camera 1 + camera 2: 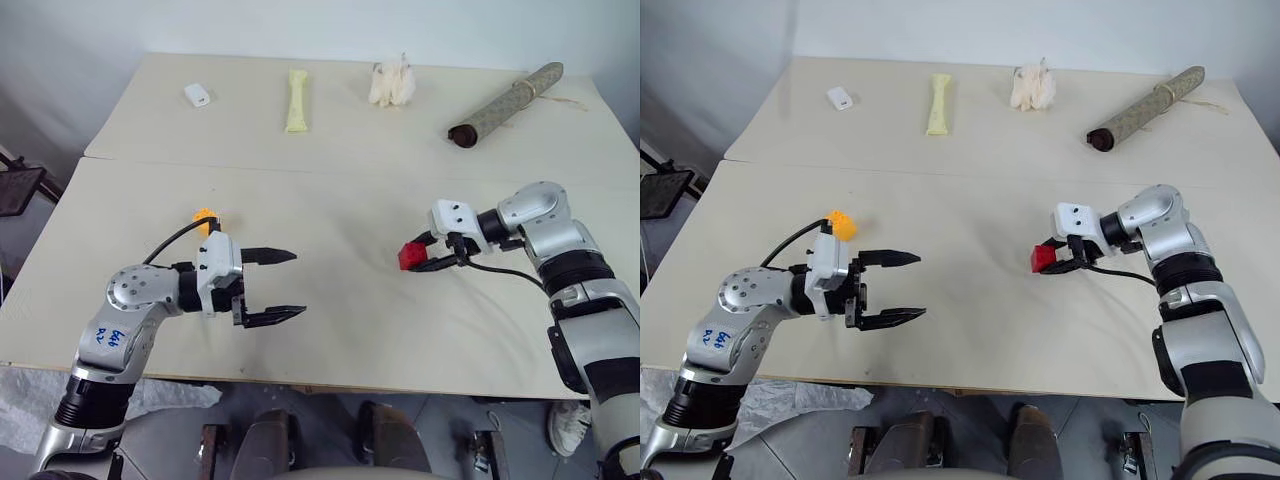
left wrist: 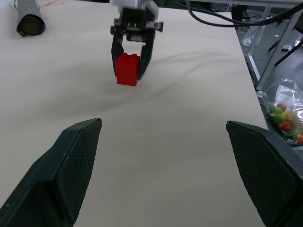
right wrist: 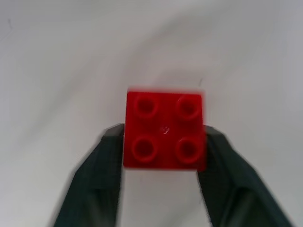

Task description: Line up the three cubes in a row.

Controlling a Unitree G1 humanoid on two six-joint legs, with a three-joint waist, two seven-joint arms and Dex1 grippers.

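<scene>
A red cube (image 1: 410, 256) rests studs-up on the cream table (image 1: 340, 210), right of the middle. My right gripper (image 1: 418, 262) comes at it from the right, tilted down, its two black fingers pressed on opposite sides of the cube (image 3: 164, 130). The left wrist view shows the cube (image 2: 128, 70) on the tabletop between those fingers. An orange-yellow cube (image 1: 204, 214) lies on the left, just behind my left wrist. My left gripper (image 1: 298, 284) hovers near the front edge, pointing toward the red cube, jaws wide open and empty.
Along the far table lie a small white block (image 1: 197, 95), a pale yellow stick (image 1: 297, 101), a crumpled white wad (image 1: 392, 84) and a brown rolled mat (image 1: 505, 104). A seam (image 1: 330, 172) runs across between the two tabletops. A bag of coloured pieces (image 2: 284, 118) sits off the table's side.
</scene>
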